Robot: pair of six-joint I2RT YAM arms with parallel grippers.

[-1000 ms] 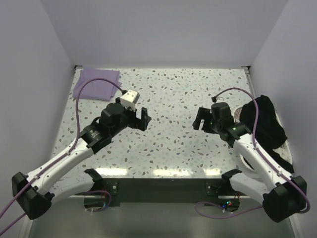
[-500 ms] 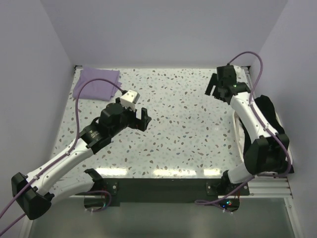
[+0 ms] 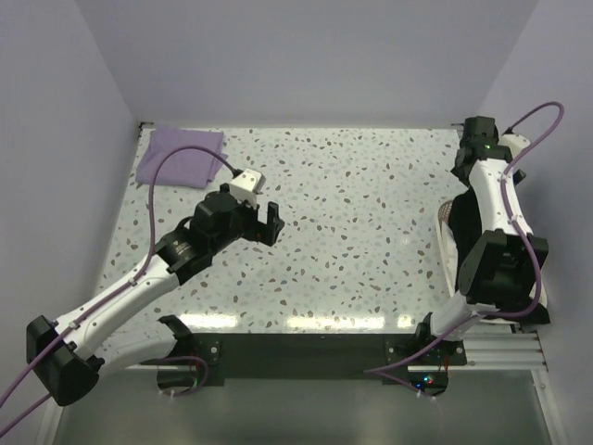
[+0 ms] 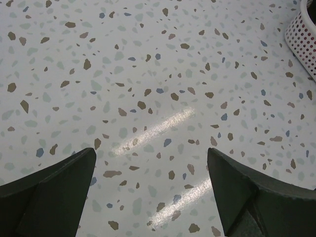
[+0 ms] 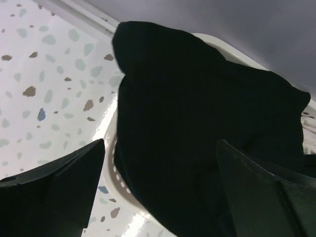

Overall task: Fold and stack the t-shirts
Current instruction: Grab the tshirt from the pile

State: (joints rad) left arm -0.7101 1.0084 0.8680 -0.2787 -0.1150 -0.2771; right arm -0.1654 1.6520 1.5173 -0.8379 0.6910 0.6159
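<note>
The desk (image 4: 158,74) under me is smooth and glossy, a pale speckled stone-look top that throws back streaks of light, while my fingers (image 4: 49,192) are a dull, matt black. The black t-shirt (image 5: 197,123) is soft matt cloth, the basket (image 5: 111,148) smooth white perforated plastic. The lavender t-shirt (image 3: 181,156) is matt cloth too.

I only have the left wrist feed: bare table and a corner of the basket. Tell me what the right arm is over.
Observer: The right gripper hangs open above the black shirt, which is heaped in the white basket and spills over its rim.
Operator: Give me the lavender shirt's position.
Observer: The lavender shirt lies in the far left corner of the table.
Operator: Tell me where my gripper sits from it.
Observer: The left gripper is over mid-table, to the shirt's right and nearer the front edge, not touching it.
</note>
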